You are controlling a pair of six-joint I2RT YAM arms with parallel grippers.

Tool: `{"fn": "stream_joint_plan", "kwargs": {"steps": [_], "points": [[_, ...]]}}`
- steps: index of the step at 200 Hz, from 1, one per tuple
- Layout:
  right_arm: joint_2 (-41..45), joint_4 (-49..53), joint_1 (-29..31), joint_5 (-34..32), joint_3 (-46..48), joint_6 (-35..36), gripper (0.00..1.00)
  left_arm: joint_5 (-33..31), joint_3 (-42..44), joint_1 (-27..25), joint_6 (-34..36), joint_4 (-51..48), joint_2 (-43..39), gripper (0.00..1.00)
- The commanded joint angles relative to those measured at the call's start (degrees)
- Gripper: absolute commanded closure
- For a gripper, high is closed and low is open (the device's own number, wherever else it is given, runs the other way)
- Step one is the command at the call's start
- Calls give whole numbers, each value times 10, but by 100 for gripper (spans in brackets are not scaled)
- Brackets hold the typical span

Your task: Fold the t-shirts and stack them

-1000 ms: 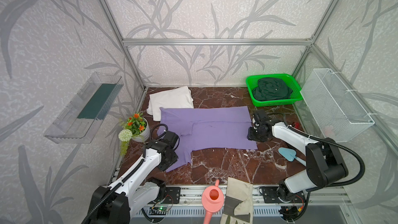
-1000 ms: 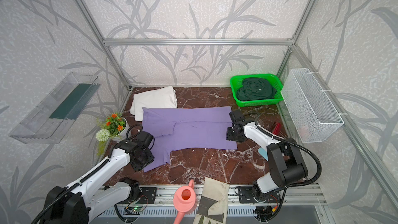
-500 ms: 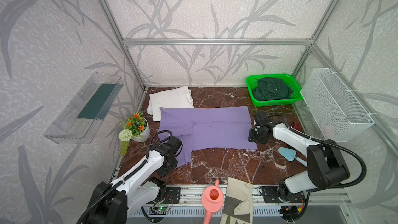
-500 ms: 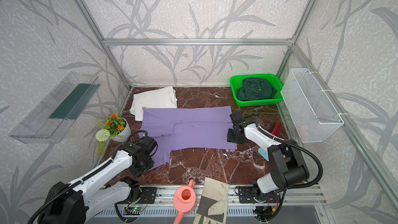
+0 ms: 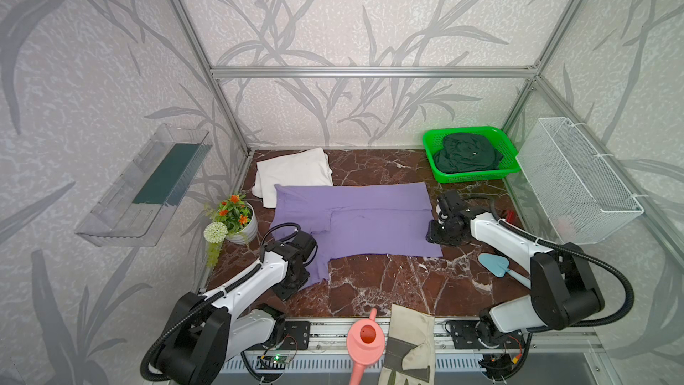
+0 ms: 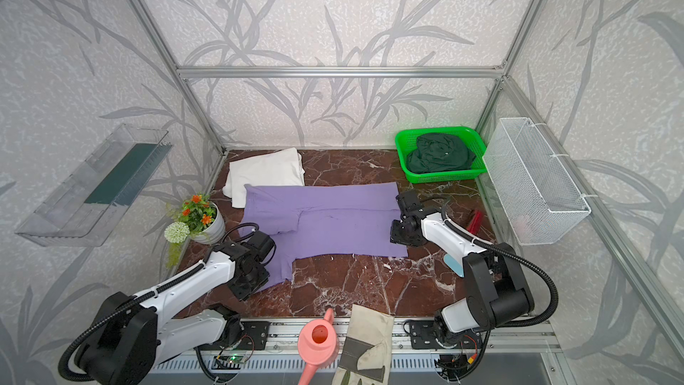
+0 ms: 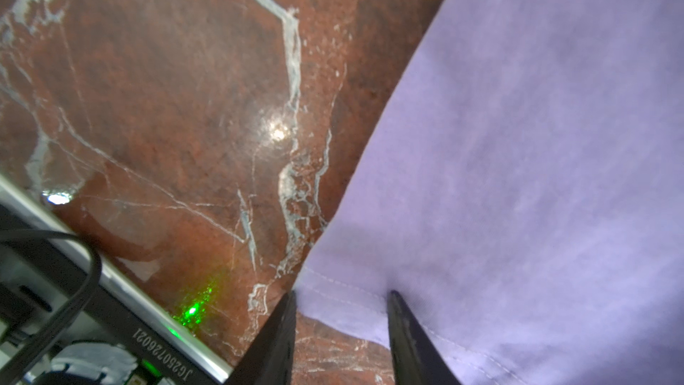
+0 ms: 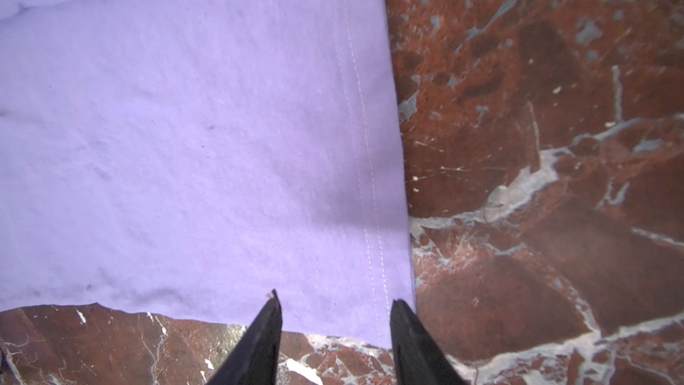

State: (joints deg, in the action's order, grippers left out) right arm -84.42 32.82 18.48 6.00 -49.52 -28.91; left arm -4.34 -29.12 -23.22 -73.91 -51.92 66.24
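Note:
The lavender t-shirt [image 5: 362, 224] [image 6: 333, 220] lies partly folded on the marble table, one sleeve pointing to the front left. My left gripper [image 7: 342, 294] [image 5: 292, 285] is down at the table, open at that sleeve's end [image 7: 518, 179], and the hem corner sits between its fingertips. My right gripper [image 8: 335, 296] [image 5: 436, 240] is open over the shirt's near right corner [image 8: 222, 142], its fingertips straddling the stitched bottom hem. A folded white t-shirt [image 5: 292, 174] [image 6: 264, 170] rests at the back left, touching the purple one. The dark green t-shirt [image 5: 466, 151] [image 6: 440, 151] is bunched in a green basket [image 5: 470, 178].
A flower pot [image 5: 240, 222] stands left of the purple shirt. A blue trowel [image 5: 492, 262] lies by the right arm. A pink watering can [image 5: 364, 338] and a work glove [image 5: 409, 346] sit at the front edge. A wire basket [image 5: 577, 179] hangs on the right wall.
My left gripper has moved along the sleeve toward the table's front edge. My right gripper has shifted slightly toward the shirt's near right corner. The shirts have not moved.

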Motion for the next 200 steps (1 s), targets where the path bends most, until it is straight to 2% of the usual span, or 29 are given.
{"fn": "stream_joint_plan", "kwargs": {"steps": [1,30,47,70,85,102,120,134,146,165,172,200], "points": [[-4,0,-2,4,1,2,50,10,43,-2,-13,55,29,61],[-7,4,-6,1,1,-2,51,12,44,-2,-7,63,37,74],[-3,4,-10,-3,8,-8,51,13,47,-2,-5,69,39,85],[0,-3,-19,3,21,-14,51,19,56,-2,-4,84,41,88],[1,-11,-22,10,28,-16,51,25,63,-2,-2,96,44,87],[3,-13,-23,15,29,-16,51,31,62,-3,10,98,36,77],[3,-16,-22,15,29,-15,51,36,67,-3,16,111,27,71],[1,-14,-23,18,24,-13,51,44,74,-3,15,128,33,71],[0,-14,-23,20,22,-11,51,50,82,-4,12,143,44,75],[-1,-12,-23,20,20,-8,51,51,83,-5,11,147,51,95],[-1,-11,-23,18,20,-8,51,48,80,-6,10,141,48,99],[1,-16,-26,17,31,-20,51,27,58,-7,14,94,16,100]]}}
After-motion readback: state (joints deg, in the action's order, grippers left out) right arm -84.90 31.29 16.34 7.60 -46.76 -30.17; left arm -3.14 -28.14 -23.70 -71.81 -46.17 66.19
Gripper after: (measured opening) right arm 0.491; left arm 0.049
